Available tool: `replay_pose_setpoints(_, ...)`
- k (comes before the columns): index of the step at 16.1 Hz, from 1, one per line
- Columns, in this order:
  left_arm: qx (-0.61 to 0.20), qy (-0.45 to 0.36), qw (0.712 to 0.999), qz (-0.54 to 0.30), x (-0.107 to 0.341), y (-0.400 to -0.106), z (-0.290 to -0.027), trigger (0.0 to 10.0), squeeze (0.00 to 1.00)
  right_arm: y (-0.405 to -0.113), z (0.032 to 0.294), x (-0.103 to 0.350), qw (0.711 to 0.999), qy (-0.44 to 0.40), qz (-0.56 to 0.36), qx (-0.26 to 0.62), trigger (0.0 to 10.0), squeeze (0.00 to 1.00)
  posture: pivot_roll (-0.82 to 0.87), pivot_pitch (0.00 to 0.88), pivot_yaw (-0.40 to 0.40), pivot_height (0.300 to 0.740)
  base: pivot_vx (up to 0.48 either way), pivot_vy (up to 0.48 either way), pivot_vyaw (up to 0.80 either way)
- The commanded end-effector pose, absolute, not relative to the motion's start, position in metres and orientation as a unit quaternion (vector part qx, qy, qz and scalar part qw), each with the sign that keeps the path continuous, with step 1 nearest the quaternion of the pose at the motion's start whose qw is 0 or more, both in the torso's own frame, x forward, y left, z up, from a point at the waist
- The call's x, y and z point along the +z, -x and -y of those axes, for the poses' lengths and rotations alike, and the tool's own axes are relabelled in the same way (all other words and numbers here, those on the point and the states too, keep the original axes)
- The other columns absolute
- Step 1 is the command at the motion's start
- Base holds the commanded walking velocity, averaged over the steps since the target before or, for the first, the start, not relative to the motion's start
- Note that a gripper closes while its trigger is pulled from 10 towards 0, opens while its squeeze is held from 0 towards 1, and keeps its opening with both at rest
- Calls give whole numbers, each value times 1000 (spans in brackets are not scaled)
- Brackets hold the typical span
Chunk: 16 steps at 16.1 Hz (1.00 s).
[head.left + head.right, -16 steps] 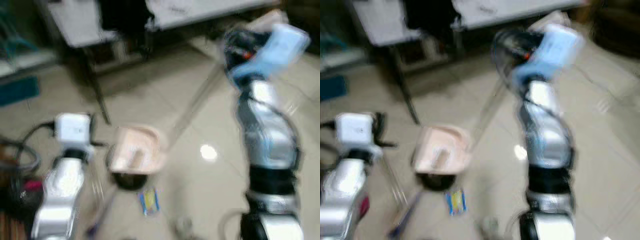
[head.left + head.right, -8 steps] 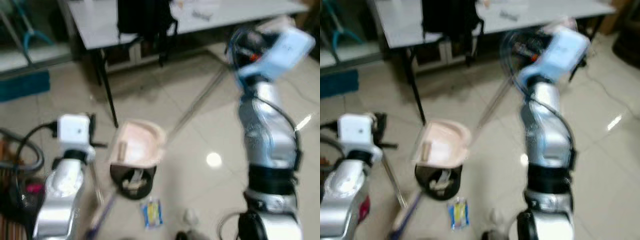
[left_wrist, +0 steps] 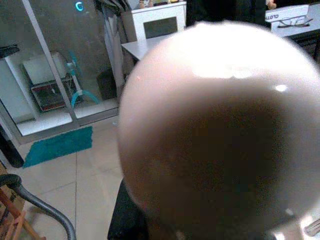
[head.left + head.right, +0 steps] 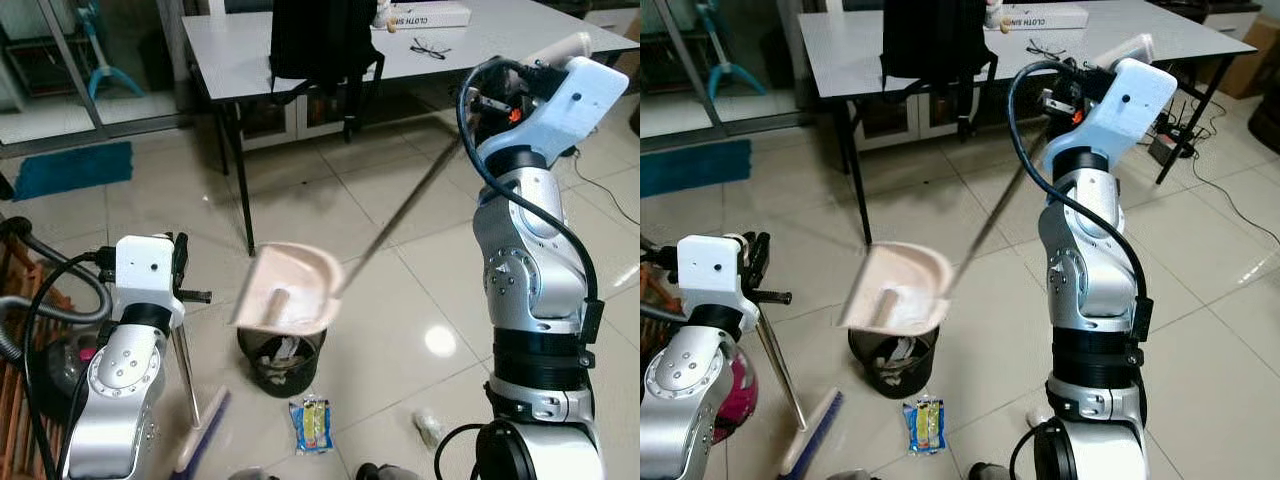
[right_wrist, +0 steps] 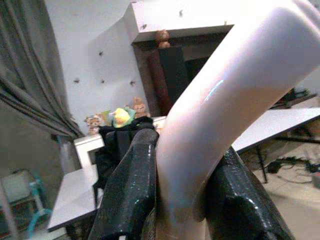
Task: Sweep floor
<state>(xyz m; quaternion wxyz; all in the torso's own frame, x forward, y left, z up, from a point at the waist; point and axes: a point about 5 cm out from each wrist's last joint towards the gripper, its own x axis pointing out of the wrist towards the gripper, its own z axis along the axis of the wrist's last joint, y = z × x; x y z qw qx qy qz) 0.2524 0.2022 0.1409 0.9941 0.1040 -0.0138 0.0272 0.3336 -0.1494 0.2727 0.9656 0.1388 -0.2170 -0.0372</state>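
The right gripper [image 5: 177, 200] pinches the dustpan [image 4: 290, 292] handle, tipping it over the bin [image 4: 281, 362]. The left gripper [image 3: 145, 220] apparently holds the broom [image 4: 195, 415]; finger state cannot be told.

One of nearly everything on this floor

One pink dustpan [image 4: 288, 290], one black waste bin [image 4: 282, 358], one broom [image 4: 203, 432], one snack packet [image 4: 313, 424], one crumpled scrap [image 4: 427, 427], one teal mat [image 4: 72, 168]; on the one surface [image 4: 240, 50]: one pair of glasses [image 4: 430, 46], one box [image 4: 428, 15].
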Motion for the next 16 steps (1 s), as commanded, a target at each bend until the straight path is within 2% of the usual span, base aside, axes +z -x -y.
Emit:
replay_pose_setpoints(1, 21, -108, 994, 19, 144, -252, -200, 10000, 0, -331, 155, 284, 956, -142, 250, -49, 10000, 0, 44, 54, -14, 740, 0, 0, 0)
replay_pose_setpoints(8, 18, -108, 994, 17, 143, -252, -199, 10000, 0, -332, 155, 282, 955, -127, 265, -49, 10000, 0, 44, 56, -12, 740, 0, 0, 0)
replay_pose_setpoints(10, 6, -118, 993, 10, 137, -252, -195, 10000, 0, -328, 118, 277, 940, -51, 333, 45, 10000, 0, 53, 59, -8, 740, 0, 0, 0)
replay_pose_setpoints(13, 1, -129, 992, 3, 133, -249, -195, 10000, 0, -327, 99, 273, 932, -23, 351, 87, 10000, 0, 54, 59, -8, 740, 0, 0, 0)
replay_pose_setpoints(15, -3, -136, 991, -2, 131, -247, -195, 10000, 0, -319, 72, 267, 917, 12, 370, 148, 10000, 0, 58, 63, -9, 740, 0, 0, 0)
replay_pose_setpoints(16, -3, -136, 991, -2, 131, -247, -195, 10000, 0, -319, 72, 267, 917, 12, 370, 148, 10000, 0, 58, 63, -9, 740, 0, 0, 0)
